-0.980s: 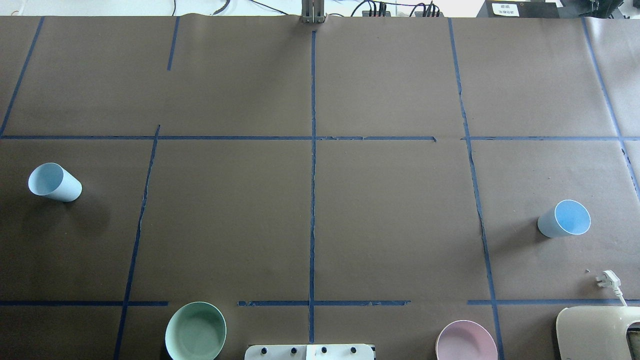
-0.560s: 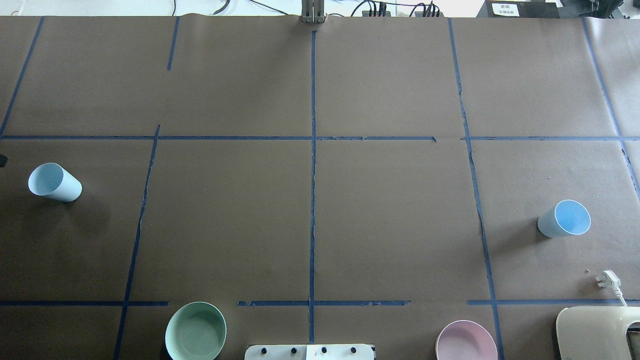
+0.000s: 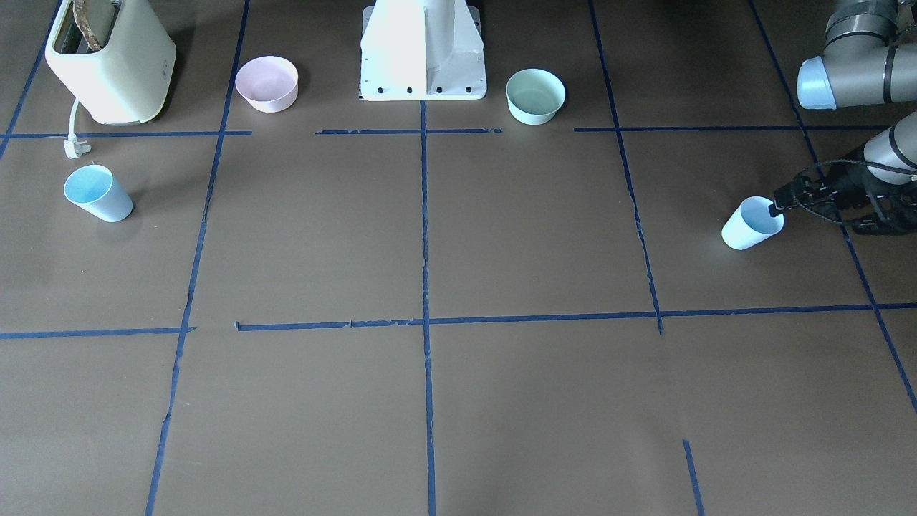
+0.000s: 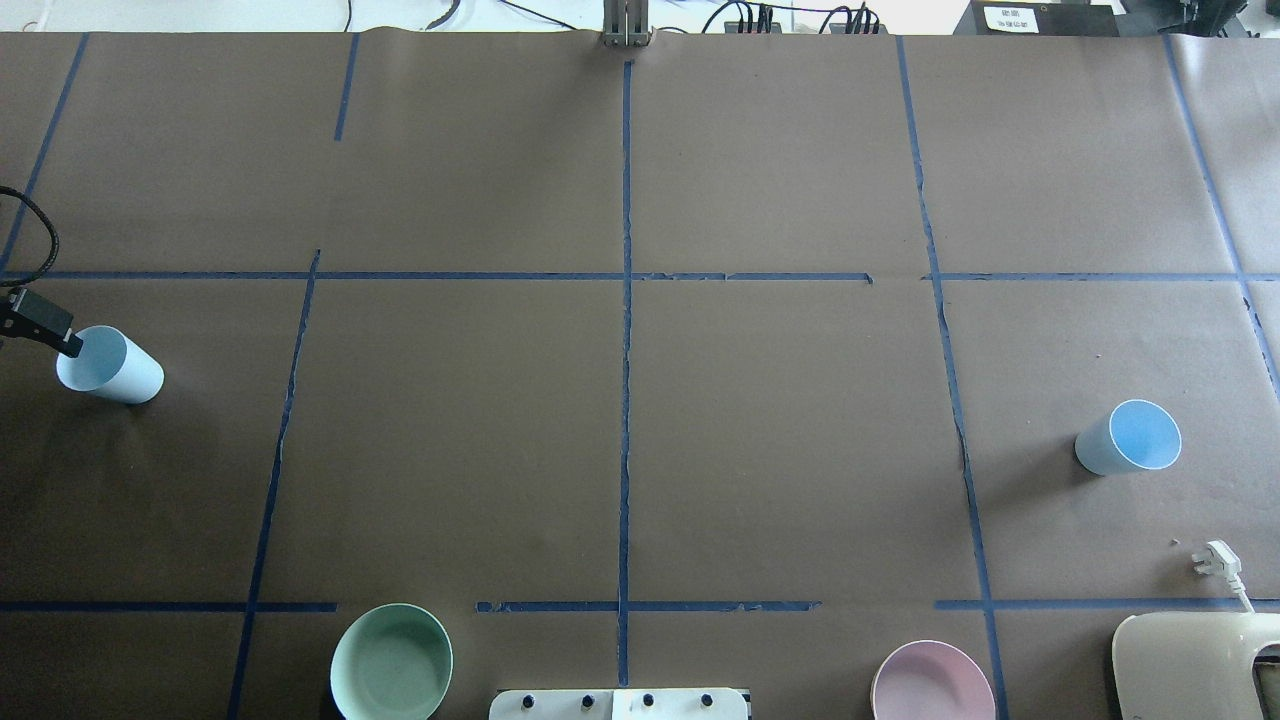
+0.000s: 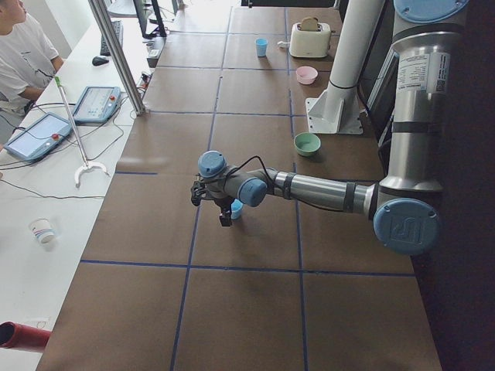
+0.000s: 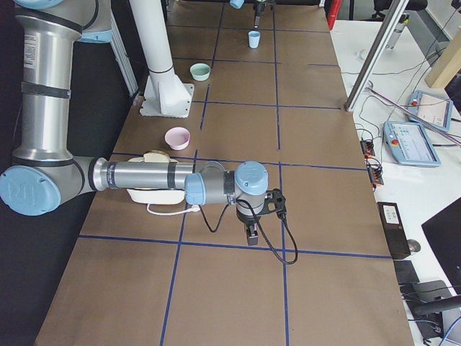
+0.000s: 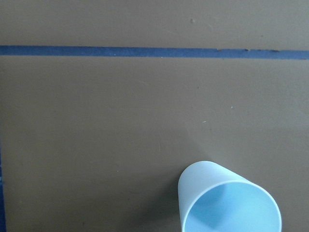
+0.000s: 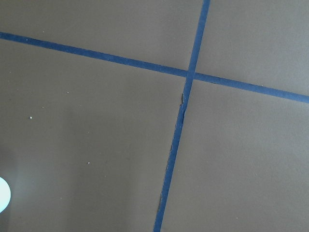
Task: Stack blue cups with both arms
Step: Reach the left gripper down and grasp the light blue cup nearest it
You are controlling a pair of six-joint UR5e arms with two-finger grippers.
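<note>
Left fingers: black tips of the left gripper (image 3: pixel 776 208) at the rim of the nearer cup, one tip over the mouth edge. Gap between them wide, fingers apart. No hold visible.
Right fingers: right gripper (image 6: pixel 251 234) in the side view only, pointing down over bare paper. Opening not judgeable from there. No cup in it.
Cup 1: small pale-blue tapered plastic cup (image 3: pixel 749 228), upright, mouth up, far out to the left of the white pedestal base (image 3: pixel 423 50).
Cup 2: second pale-blue tapered plastic cup (image 3: pixel 97 192), upright, far out to the right of the base, well apart from cup 1.
Handling: probably very light, thin-walled, smooth, narrow at the foot. Likely to tip or skid if nudged sideways.
Grasp spot: best on the rim wall, one finger inside and one outside, with a gentle squeeze.
Stage: reach to first cup, no stacking yet.
Others: wide mint-green bowl (image 3: pixel 535 95) just left of the base, wide pink bowl (image 3: pixel 266 83) just right, cream toaster (image 3: pixel 111 61) further right.
</note>
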